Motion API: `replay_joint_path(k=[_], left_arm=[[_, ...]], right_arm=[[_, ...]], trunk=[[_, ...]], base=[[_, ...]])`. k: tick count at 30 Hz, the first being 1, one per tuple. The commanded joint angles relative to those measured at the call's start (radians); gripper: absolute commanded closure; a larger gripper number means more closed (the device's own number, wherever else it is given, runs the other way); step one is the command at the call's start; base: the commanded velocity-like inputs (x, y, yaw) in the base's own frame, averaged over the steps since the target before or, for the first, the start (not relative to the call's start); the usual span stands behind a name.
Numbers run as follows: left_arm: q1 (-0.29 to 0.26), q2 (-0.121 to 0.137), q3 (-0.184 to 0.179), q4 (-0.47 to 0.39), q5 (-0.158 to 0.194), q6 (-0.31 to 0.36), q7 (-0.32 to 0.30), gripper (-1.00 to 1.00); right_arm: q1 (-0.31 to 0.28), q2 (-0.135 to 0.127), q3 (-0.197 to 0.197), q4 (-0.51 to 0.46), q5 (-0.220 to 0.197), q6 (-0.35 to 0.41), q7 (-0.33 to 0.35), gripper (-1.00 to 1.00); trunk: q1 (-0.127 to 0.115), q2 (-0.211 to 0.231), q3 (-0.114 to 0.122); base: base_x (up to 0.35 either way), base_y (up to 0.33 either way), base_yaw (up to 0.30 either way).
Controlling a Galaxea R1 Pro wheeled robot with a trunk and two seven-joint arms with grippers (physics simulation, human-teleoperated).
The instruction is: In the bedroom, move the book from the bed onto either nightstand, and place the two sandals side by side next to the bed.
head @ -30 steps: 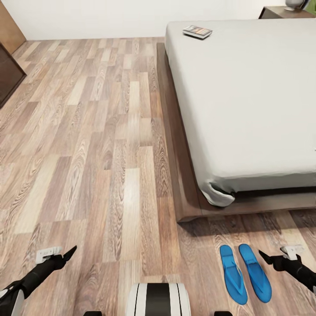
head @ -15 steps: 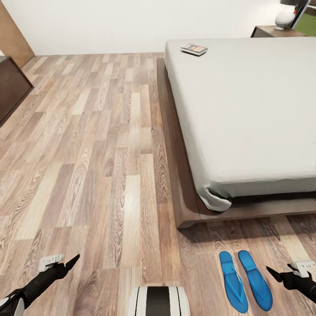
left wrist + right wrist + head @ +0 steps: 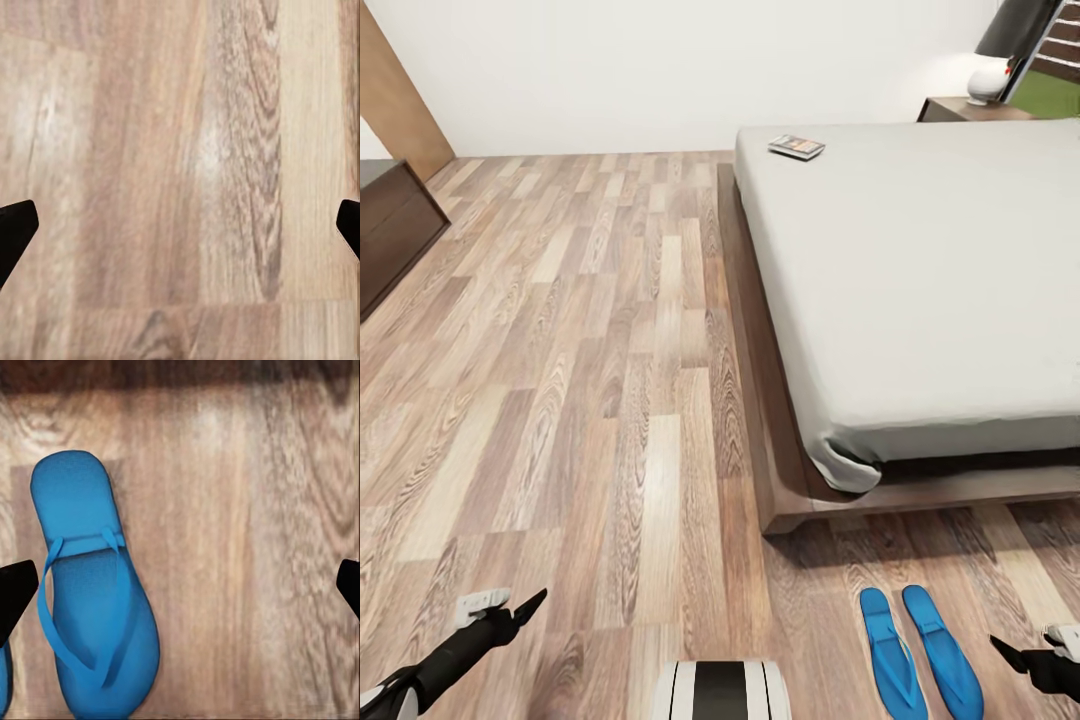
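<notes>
The book (image 3: 796, 147) lies flat near the far left corner of the bed (image 3: 920, 270), a pale-grey mattress on a dark wooden base. Two blue sandals (image 3: 918, 650) lie side by side on the floor just past the bed's foot; one sandal (image 3: 94, 585) shows up close in the right wrist view. My right gripper (image 3: 1010, 655) hovers open to the right of the sandals, holding nothing. At the lower left, over bare floor, my left gripper (image 3: 530, 603) is open and empty. A nightstand (image 3: 960, 108) stands beyond the bed's far right.
A white lamp (image 3: 988, 80) sits on the nightstand. A dark wooden cabinet (image 3: 390, 235) stands at the left edge, a brown door (image 3: 395, 95) behind it. Wood-plank floor (image 3: 580, 350) stretches wide left of the bed. My base (image 3: 720, 690) shows at the bottom centre.
The head view has tilted up: the bed, book and sandals sit lower in the picture, and the nightstand and lamp show more fully. Both grippers sit lower in the frame.
</notes>
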Motion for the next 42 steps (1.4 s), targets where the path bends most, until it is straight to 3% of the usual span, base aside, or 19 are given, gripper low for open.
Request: replay_joint_path(k=[1,34,38,42], left_arm=[[-0.001,-0.001,0.006,-0.001,-0.008,0.005,-0.007,-1.00],[-0.001,-0.002,0.003,0.004,-0.009,0.003,-0.006,-1.00],[-0.001,-0.002,0.004,0.004,-0.009,0.003,-0.006,-1.00],[-0.001,-0.002,0.004,0.004,-0.009,0.003,-0.005,-1.00]], right_arm=[[-0.001,0.000,0.008,0.004,-0.009,-0.004,0.003,-1.00],[-0.001,0.002,0.009,0.012,-0.009,-0.004,0.002,-1.00],[-0.001,0.005,0.009,0.012,-0.009,-0.004,0.002,-1.00],[-0.001,0.025,0.009,0.013,-0.009,-0.004,0.001,-1.00]], trunk=[[-0.001,0.000,0.003],[-0.015,0.008,0.131],[-0.017,0.009,0.146],[-0.019,0.010,0.162]], base=[[0.000,0.000,0.000],[0.000,0.000,0.000],[0.000,0.000,0.000],[0.000,0.000,0.000]])
